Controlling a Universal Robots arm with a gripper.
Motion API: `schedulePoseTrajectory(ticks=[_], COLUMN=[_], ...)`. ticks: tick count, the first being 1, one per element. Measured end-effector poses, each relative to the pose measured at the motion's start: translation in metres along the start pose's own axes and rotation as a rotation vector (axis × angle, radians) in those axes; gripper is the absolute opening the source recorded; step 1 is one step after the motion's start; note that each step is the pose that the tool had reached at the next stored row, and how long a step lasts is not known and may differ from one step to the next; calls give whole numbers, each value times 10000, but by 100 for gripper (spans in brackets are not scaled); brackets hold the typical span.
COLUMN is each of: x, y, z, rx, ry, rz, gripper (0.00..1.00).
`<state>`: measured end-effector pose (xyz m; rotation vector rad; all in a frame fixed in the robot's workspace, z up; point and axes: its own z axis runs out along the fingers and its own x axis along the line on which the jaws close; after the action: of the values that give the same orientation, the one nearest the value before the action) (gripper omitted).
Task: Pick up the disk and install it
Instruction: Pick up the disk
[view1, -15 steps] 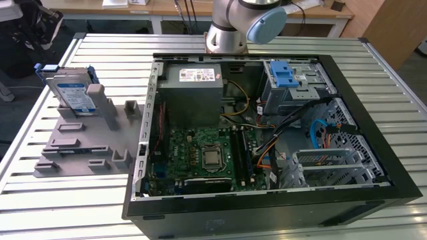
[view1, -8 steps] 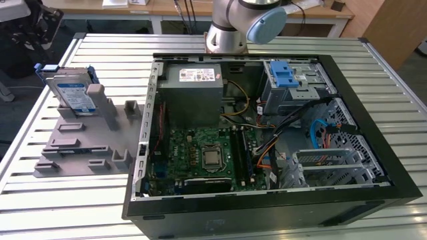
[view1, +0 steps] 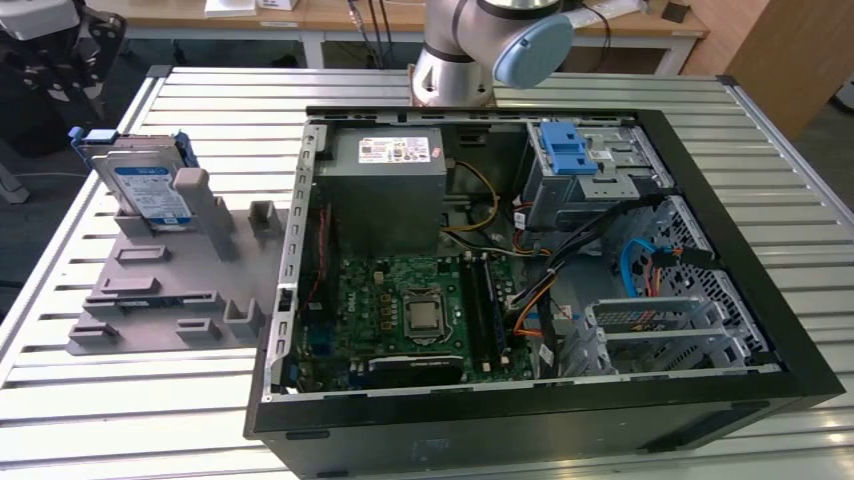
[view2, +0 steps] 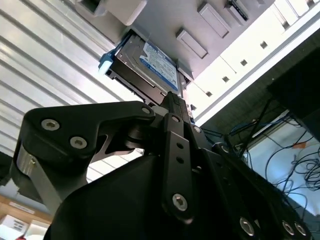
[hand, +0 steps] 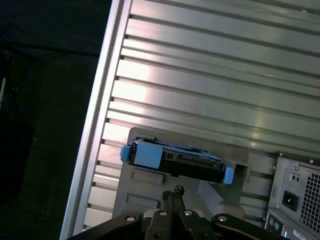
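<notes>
In the exterior view, the disk (view1: 144, 188) stands on edge in a grey rack (view1: 160, 290) at the exterior view's upper left, beside the open computer case (view1: 534, 420). In the second wrist view, the gripper (view2: 172, 98), fingers pressed together and empty, is near the disk (view2: 150, 67). In the first wrist view, the gripper (hand: 176, 191) hangs apart from the disk (hand: 175, 161).

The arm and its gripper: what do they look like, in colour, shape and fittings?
In the exterior view the arm is a silvery-grey tube with a round light-blue joint cap. In both wrist views the gripper is matte black: flat angular link bars pinned together, studded with small silver screw heads, narrowing toward its tips.
</notes>
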<state>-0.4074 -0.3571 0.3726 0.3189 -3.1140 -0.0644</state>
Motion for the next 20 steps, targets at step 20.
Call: schedulePoseTrajectory(ticks=[20], x=[0], y=[-1], z=[12], rx=[21], ry=[137], rz=[-3270], gripper=[11])
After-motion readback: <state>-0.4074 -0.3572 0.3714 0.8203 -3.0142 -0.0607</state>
